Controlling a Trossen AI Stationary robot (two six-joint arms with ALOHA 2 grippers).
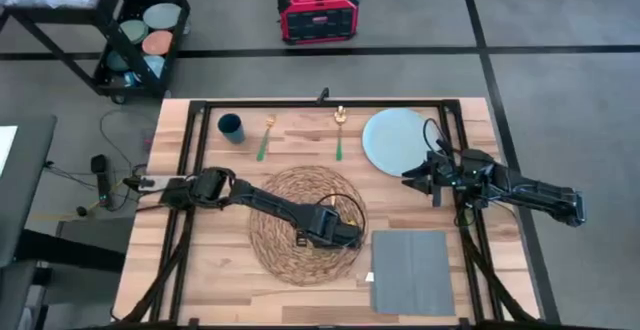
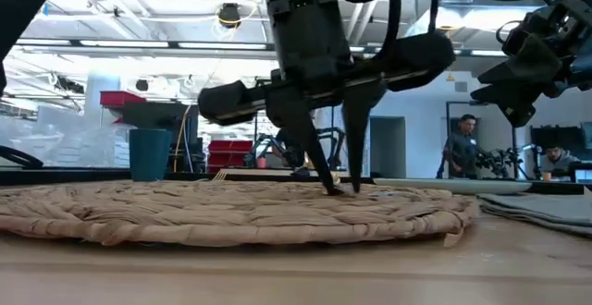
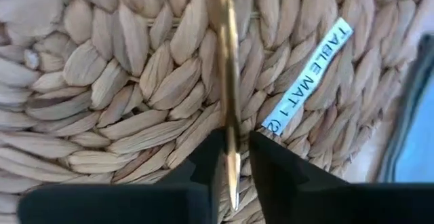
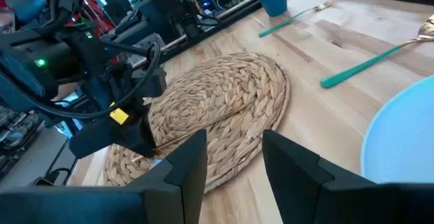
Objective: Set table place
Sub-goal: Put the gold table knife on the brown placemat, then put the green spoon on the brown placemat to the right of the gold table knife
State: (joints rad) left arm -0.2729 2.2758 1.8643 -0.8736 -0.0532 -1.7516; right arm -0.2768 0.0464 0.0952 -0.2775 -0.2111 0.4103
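Observation:
The round woven straw mat lies mid-table, with the grey napkin to its right. At the far side are the pale blue plate, the dark blue cup, a green-handled fork and a green-handled spoon. My left gripper points down at the mat's right part, slightly open around a thin gold piece of cutlery seen edge-on. My right gripper hovers open just near of the plate, with nothing between its fingers. My left gripper has the thin gold strip between its two parted fingers, which come from above and point down. The strip runs on past the fingers, low along the mat's weave. Whether it rests on the mat or hangs just over it, I cannot tell.
A white tag sticks out at the mat's edge beside the napkin. Black frame rails run along the table's far side and both flanks. A black cart with plates and a red box stand off the table. People are in the room behind.

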